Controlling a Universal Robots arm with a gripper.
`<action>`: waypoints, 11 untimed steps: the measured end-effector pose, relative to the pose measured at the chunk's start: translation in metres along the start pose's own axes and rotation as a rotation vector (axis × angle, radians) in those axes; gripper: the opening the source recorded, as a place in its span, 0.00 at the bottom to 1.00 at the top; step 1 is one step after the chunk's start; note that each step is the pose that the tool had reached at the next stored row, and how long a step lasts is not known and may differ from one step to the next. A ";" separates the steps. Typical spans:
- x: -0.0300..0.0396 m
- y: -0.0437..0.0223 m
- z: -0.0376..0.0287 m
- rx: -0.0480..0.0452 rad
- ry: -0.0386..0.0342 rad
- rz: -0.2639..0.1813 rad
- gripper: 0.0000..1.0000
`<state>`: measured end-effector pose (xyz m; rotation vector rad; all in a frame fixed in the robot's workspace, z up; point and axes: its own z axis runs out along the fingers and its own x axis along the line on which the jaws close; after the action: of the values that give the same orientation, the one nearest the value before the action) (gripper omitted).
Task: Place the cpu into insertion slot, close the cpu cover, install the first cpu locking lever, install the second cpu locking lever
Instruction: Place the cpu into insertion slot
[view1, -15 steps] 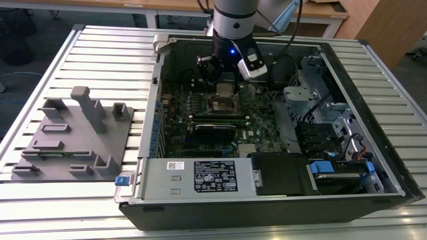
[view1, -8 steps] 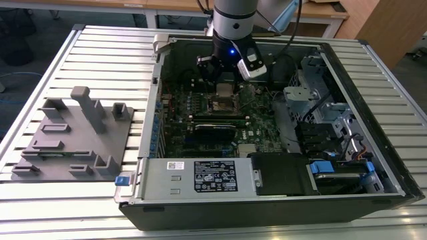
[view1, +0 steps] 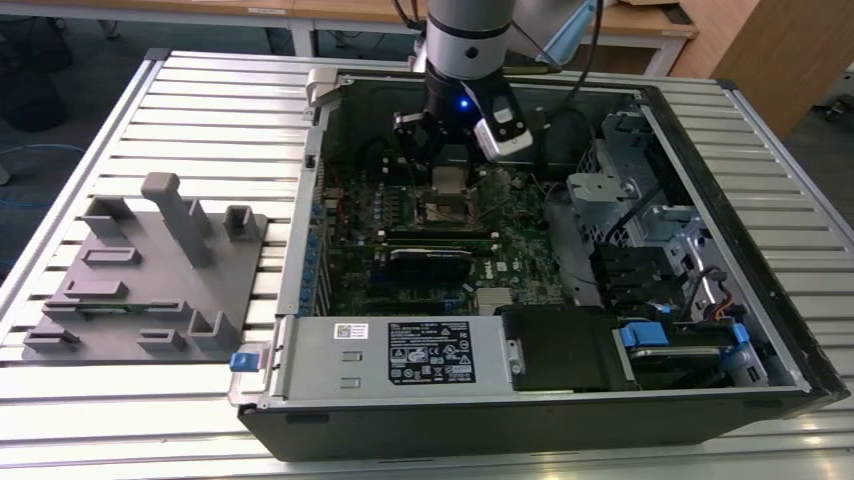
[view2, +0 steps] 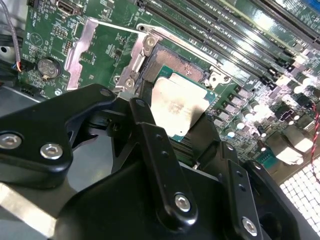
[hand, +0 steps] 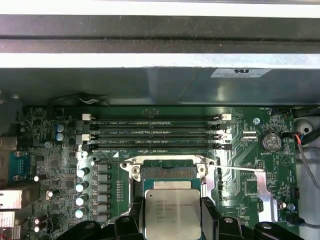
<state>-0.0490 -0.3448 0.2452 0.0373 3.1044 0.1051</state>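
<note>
The cpu (hand: 172, 212) is gripped at two opposite edges by the black fingers (hand: 210, 217) of the gripper (view2: 176, 117) — clamped onto the chip. It is held over the insertion slot (hand: 167, 172), whose dark centre is left partly uncovered (contact with the socket cannot be judged). The cpu cover (view2: 80, 45) is seen folded open beside the slot, inside the computer case (view1: 534, 425) — memory slots (hand: 155, 132) are noted just beyond.
</note>
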 end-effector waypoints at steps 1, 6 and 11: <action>0.0001 0.0005 0.0008 -0.0001 -0.0001 0.000 0.54; 0.0010 0.0037 0.0031 0.0001 0.0000 0.000 0.54; 0.0017 0.0049 0.0038 0.0001 0.0001 0.000 0.54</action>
<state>-0.0505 -0.3396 0.2417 0.0371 3.1045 0.1050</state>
